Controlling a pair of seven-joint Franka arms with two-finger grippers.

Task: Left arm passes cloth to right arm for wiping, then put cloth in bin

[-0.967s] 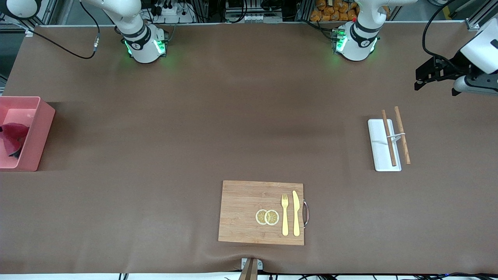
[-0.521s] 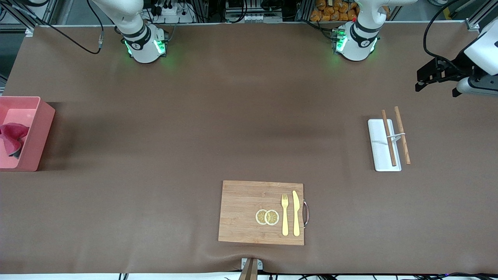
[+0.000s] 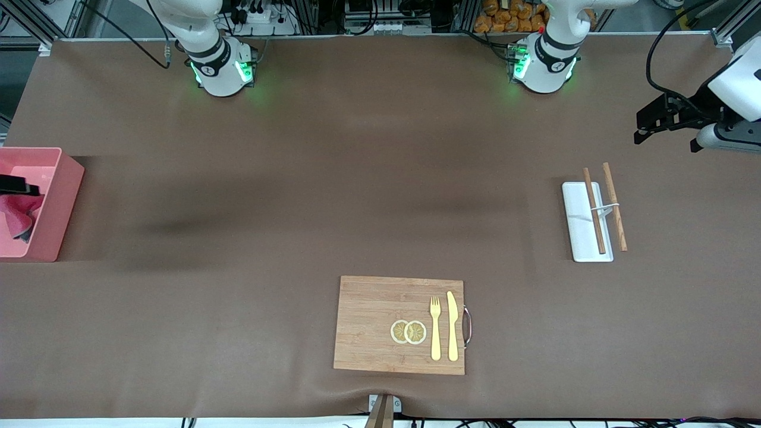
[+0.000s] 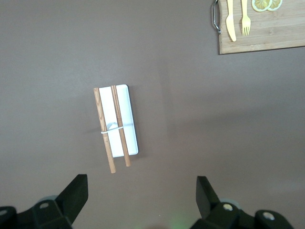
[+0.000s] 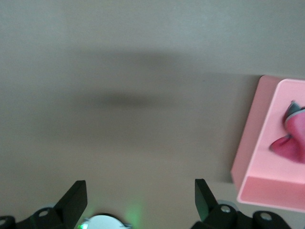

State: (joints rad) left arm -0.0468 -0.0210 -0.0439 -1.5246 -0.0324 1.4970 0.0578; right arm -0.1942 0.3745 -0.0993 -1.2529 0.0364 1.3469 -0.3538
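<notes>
**Two grippers spread empty, cloth already lying in the bin**

Two open grippers are seen, and nothing is held by either. The left gripper (image 3: 663, 126) is carried high over the bare tabletop at the left arm's end of the table, with its black fingers (image 4: 74, 195) spread wide apart and nothing between them. Below it, toward the front camera, a small white tray (image 3: 585, 221) is found, with two wooden chopsticks (image 3: 594, 211) laid along it and joined by a thin white band; one stick rests on the tray, while the other lies along its edge, partly off it. From the left wrist, the tray (image 4: 125, 119) and the chopsticks (image 4: 120, 125) are seen just ahead of the parted fingertips, well apart from them.

The right gripper (image 5: 140, 202) is likewise spread, its fingers (image 5: 75, 198) empty, over bare table just beside the bin (image 5: 259, 152). In the front view only a dark part of it is caught at the picture's edge, above the bin (image 3: 56, 205).

The cloth (image 3: 18, 214) is lying crumpled inside the bin, against the wall, with a grey edge showing. From the right wrist, the cloth (image 5: 288, 143) is seen off to one side of the fingers, untouched by them.

A wooden board (image 3: 380, 324) is placed near the front camera, well apart from both grippers. On it are laid two lemon slices (image 3: 408, 331), a yellow fork (image 3: 436, 327) and a yellow knife (image 3: 452, 326), side by side.
</notes>
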